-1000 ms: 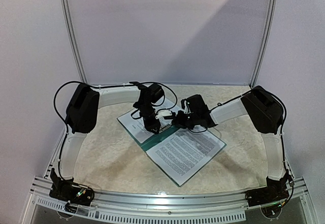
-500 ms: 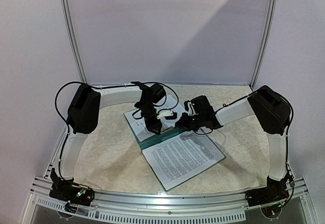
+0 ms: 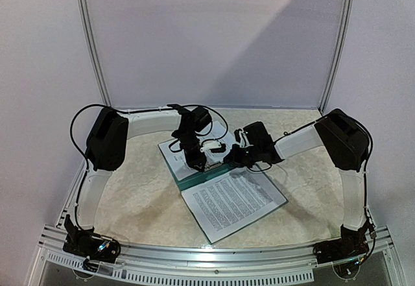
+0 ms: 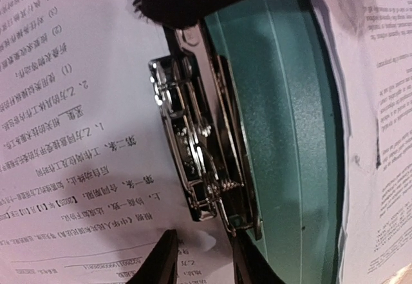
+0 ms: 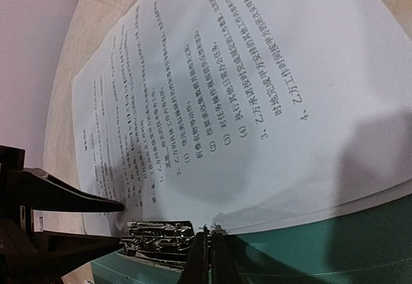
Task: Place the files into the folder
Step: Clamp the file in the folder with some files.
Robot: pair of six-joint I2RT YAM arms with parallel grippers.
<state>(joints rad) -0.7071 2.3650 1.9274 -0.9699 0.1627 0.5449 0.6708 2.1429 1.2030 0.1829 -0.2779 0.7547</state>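
Observation:
The teal-green folder (image 3: 194,181) lies open in the middle of the table. One white printed sheet of the files (image 3: 185,144) lies on its far-left half, another (image 3: 233,202) on its near-right side. The silver clip (image 4: 193,142) sits at the spine, also seen in the right wrist view (image 5: 158,236). My left gripper (image 4: 205,255) is open, its fingers straddling the clip's near end over the sheet (image 4: 77,136). My right gripper (image 5: 210,245) is shut, pinching the sheet's (image 5: 244,91) edge beside the clip, over the teal cover (image 5: 335,245).
The beige mottled table (image 3: 130,202) is bounded by a metal rail (image 3: 214,255) at the front and white walls behind. Both arms meet over the folder's spine, with black cables looping near the left wrist (image 3: 194,120).
The folder and both sheets have shifted and turned; the near-right sheet slid left toward the front. My right arm drew a little to the right. The left gripper stayed at the clip.

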